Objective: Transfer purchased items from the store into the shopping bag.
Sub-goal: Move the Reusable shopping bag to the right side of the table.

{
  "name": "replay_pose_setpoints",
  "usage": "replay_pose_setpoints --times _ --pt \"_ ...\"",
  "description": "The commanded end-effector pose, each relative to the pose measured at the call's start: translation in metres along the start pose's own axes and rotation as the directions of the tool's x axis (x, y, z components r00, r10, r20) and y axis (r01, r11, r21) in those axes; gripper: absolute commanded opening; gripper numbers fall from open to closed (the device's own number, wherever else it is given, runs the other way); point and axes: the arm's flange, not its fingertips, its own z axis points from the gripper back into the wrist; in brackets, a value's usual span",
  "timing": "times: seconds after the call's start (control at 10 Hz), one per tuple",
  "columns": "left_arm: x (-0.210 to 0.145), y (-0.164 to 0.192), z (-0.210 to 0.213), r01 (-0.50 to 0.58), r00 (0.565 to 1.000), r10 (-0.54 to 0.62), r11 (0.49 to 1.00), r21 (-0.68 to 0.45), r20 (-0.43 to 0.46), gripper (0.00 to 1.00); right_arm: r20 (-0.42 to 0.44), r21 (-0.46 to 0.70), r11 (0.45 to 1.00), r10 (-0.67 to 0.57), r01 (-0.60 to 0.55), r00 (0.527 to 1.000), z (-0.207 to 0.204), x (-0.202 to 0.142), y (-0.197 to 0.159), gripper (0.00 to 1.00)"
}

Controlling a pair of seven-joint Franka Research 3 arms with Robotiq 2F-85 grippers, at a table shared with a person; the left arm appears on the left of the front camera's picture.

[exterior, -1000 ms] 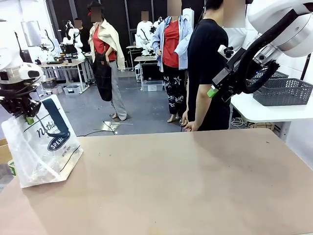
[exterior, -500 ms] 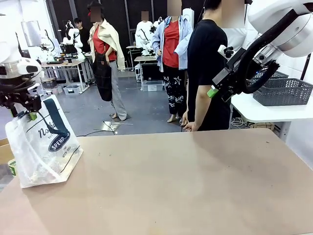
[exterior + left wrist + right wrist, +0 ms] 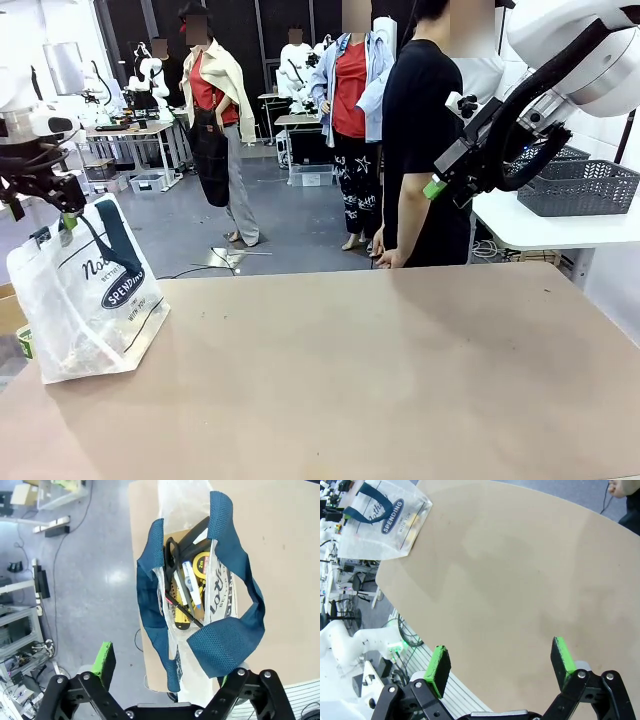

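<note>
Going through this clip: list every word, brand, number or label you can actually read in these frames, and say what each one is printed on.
"SPENDING": navy oval on the translucent white plastic shopping bag, clearest in the right wrist view.
"WITH YOU": small print under that oval.
Script lettering above the oval: only "No…" shows in the front view; the rest is cut off.
"2m": yellow tape measure inside the bag.
Print on the white pen-shaped item: too small to read.

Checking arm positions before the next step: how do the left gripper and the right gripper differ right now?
The left gripper hangs directly over the shopping bag at the table's left edge; the right gripper is raised high above the table's far right, far from the bag. The left wrist view looks down into the bag's open mouth; the right wrist view looks down at bare tabletop. Shared: both have jaws open and hold nothing.
</note>
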Motion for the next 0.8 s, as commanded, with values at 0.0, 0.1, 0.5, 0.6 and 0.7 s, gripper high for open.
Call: replay_pose_setpoints --times 0.0,0.1,0.5,0.6,0.7 --pt "-0.0012 0.0033 0.0034 0.003 1.0 -0.003 1.0 -0.001 -0.001 1.0 0.002 0.001 1.0 -0.019 0.019 1.0 -0.0004 0.0027 0.0014 1.0" --pt "-0.0033 0.0045 0.005 0.0 1.0 0.0 1.0 -0.004 0.0 1.0 0.002 0.001 1.0 -0.019 0.019 1.0 -0.0004 0.0027 0.0014 1.0" --pt "-0.0062 0.0075 0.008 -0.009 1.0 0.009 1.0 0.023 0.008 1.0 0.002 0.001 1.0 -0.019 0.019 1.0 -0.0004 0.0027 0.0014 1.0" --pt "-0.0069 0.0089 0.0102 -0.035 0.999 0.035 0.998 0.046 0.0 1.0 0.002 0.001 1.0 -0.019 0.019 1.0 -0.0004 0.0027 0.0014 1.0" --pt "-0.0018 0.0043 0.0058 -0.007 1.0 0.007 1.0 0.004 0.01 1.0 0.002 0.001 1.0 -0.019 0.019 1.0 -0.0004 0.0027 0.0014 1.0"
